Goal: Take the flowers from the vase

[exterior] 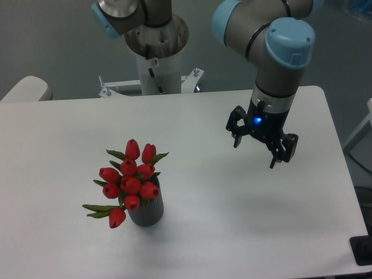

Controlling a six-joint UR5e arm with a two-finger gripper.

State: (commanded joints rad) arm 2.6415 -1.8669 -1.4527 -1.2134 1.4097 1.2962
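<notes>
The flowers (131,181), a bunch of red closed tulip buds with narrow green leaves, stand in the vase (147,211), a small dark grey ribbed cylinder at the table's front left. The bunch spreads wider than the vase and hides most of its rim. My gripper (256,152) hangs above the table well to the right of the flowers, a little farther back. It is open, its two black fingers spread apart with nothing between them.
The white table (232,232) ends at a rounded right edge near the gripper. The arm's white base column (156,61) rises behind the table's far edge. A dark object (363,251) sits off the front right corner.
</notes>
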